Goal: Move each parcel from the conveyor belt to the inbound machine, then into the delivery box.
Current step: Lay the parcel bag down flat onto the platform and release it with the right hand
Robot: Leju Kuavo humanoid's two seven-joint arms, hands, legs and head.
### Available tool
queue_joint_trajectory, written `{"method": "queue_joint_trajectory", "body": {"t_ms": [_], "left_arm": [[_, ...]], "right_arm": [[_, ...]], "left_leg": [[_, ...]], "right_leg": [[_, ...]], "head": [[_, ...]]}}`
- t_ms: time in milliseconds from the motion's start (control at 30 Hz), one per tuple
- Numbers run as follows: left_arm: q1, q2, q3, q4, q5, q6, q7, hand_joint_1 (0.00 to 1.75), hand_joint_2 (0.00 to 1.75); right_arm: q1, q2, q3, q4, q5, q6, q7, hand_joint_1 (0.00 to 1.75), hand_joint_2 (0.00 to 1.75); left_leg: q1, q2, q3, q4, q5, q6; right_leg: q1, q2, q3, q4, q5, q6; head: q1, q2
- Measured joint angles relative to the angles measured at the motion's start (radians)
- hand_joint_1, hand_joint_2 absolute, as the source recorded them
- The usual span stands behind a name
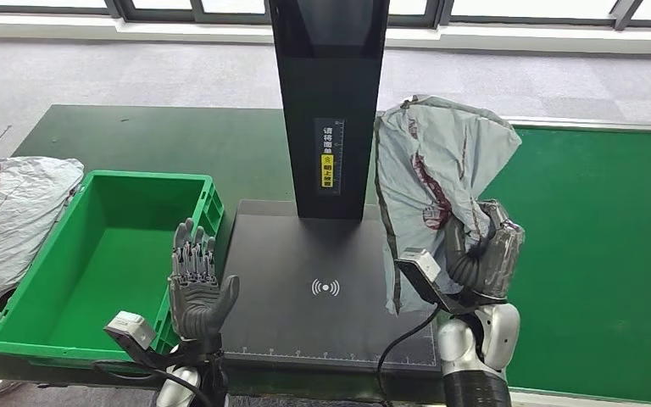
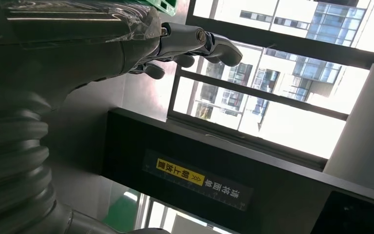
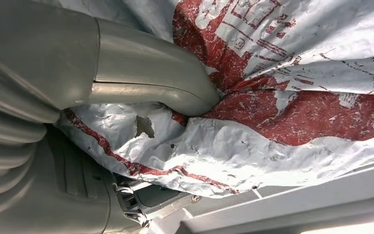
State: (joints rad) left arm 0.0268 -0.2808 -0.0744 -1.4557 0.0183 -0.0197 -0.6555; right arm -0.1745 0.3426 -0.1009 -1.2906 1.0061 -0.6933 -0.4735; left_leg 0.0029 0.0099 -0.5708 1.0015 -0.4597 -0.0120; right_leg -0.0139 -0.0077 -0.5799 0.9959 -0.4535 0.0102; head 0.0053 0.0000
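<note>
I had the right hand [image 1: 483, 254] clamped on the grey parcel [image 1: 432, 178], thumb pressed deep into the crinkled red-printed plastic, and the bag stood lifted on edge just to the right of the inbound machine [image 1: 331, 110], its lower corner hanging over the right margin of the machine's black scan plate [image 1: 322, 288]. So this was the middle step, by my reading: parcel off the green conveyor belt [image 1: 593, 254], not yet presented to the scanner. The left hand [image 1: 197, 288] was held up with nothing in it, fingers apart and pointing upward, at the plate's left edge, between the machine and the green delivery box [image 1: 68, 280]. That box sat just left of the machine and looked bare inside. Another crumpled parcel [image 1: 8, 212] lay beyond the box, further left of the machine.

The next move, as I judged it, called for swinging the bag left over the plate's round mark and lowering it flat under the column. The label's side I could not tell. The film was floppy, with a small tear near my thumb, so I wanted a gentle carry.
</note>
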Motion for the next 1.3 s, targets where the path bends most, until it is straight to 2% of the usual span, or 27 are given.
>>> {"method": "queue_joint_trajectory", "body": {"t_ms": [200, 333, 467, 700, 867, 1033, 1233, 1300], "left_arm": [[0.0, 0.0, 0.0, 0.002, 0.0, 0.0, 0.0, 0.0, 1.75], [-0.001, 0.0, 0.0, 0.005, 0.0, -0.004, 0.0, 0.0, 1.75], [-0.002, 0.0, 0.0, 0.011, -0.004, -0.008, 0.0, 0.0, 1.75], [0.0, -0.001, 0.0, 0.003, 0.001, 0.014, 0.0, 0.0, 1.75], [0.0, -0.001, 0.0, 0.0, 0.002, 0.015, 0.0, 0.0, 1.75], [0.0, -0.001, 0.0, 0.0, 0.002, 0.013, 0.0, 0.0, 1.75], [0.0, -0.001, 0.0, 0.0, 0.004, 0.006, 0.0, 0.0, 1.75], [0.0, -0.001, 0.0, 0.0, 0.005, 0.001, 0.0, 0.0, 1.75]], "right_arm": [[-0.003, 0.0, 0.02, 0.026, 0.001, 0.002, 0.0, 1.75, 1.75], [-0.012, 0.001, 0.045, 0.068, 0.015, 0.075, -0.004, 1.75, 1.75], [-0.056, 0.009, 0.113, 0.221, 0.026, 0.091, 0.008, 1.75, 1.75], [-0.125, 0.024, 0.25, 0.501, -0.08, 0.166, -0.008, 1.75, 1.75], [-0.149, 0.028, 0.292, 0.59, -0.099, 0.19, -0.012, 1.75, 1.75], [-0.17, 0.028, 0.322, 0.655, -0.094, 0.292, -0.021, 1.75, 1.75], [-0.174, 0.029, 0.369, 0.699, -0.073, 0.36, 0.0, 1.75, 1.75], [-0.175, 0.03, 0.386, 0.713, -0.073, 0.407, 0.008, 0.87, 1.75]], "left_leg": [[0.0, 0.0, -0.001, 0.0, 0.0, 0.0], [0.0, 0.0, -0.001, 0.0, -0.001, 0.0], [0.0, 0.001, 0.0, 0.0, 0.0, -0.001], [0.001, 0.0, -0.001, 0.0, 0.0, -0.002], [0.001, 0.0, -0.001, 0.0, 0.0, -0.002], [0.001, 0.0, -0.001, 0.0, 0.0, -0.002], [0.001, 0.0, -0.001, 0.0, 0.0, -0.002], [0.001, 0.0, -0.001, 0.0, 0.0, -0.002]], "right_leg": [[0.0, 0.0, 0.0, 0.0, 0.0, 0.0], [0.0, 0.0, -0.001, 0.0, 0.0, 0.0], [0.001, 0.001, -0.001, 0.0, 0.0, -0.001], [0.002, 0.001, -0.001, 0.001, 0.0, -0.001], [0.001, 0.001, -0.002, 0.001, 0.0, -0.001], [0.001, 0.001, -0.002, 0.001, 0.0, -0.001], [0.002, 0.001, -0.002, 0.001, 0.0, -0.001], [0.002, 0.001, -0.002, 0.001, 0.0, -0.001]], "head": [[0.0, 0.0], [0.0, 0.0], [0.0, 0.0], [0.0, 0.0], [0.0, 0.0], [0.0, 0.0], [0.0, 0.0], [0.0, 0.0]]}}
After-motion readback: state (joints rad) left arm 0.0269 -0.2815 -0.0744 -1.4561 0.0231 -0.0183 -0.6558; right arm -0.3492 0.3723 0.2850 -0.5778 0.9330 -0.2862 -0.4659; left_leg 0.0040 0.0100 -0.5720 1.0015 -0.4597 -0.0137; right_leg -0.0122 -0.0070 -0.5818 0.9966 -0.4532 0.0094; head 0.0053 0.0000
